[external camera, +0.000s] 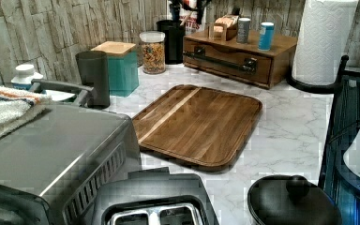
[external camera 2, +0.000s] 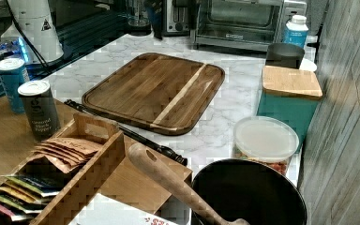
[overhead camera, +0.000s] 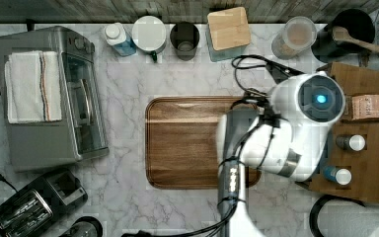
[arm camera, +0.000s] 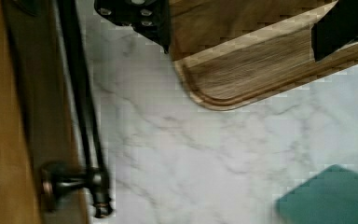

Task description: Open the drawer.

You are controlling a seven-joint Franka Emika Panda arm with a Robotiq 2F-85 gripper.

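Observation:
The drawer (external camera: 225, 65) is the brown wooden front of a low cabinet and looks shut in the left view. Its long black bar handle (external camera: 220, 61) runs across the front, and the handle (external camera 2: 126, 133) also lies along the cabinet's edge in the right view. In the wrist view the handle (arm camera: 81, 102) and the drawer front (arm camera: 32, 93) stand close by. My gripper (arm camera: 242, 46) is open, with its two black fingers (arm camera: 140, 16) wide apart and nothing between them. It hangs above the marble beside the handle, apart from it. My white arm (overhead camera: 286, 128) covers the gripper in the top view.
A wooden cutting board (overhead camera: 187, 140) lies mid-counter, next to the cabinet. Two spice tins (external camera 2: 37, 108) and a packet box (external camera 2: 70, 159) stand on the cabinet. A teal container (external camera: 122, 65), jars and a dark cup line the wall. A toaster oven (overhead camera: 49, 98) stands at the top view's left.

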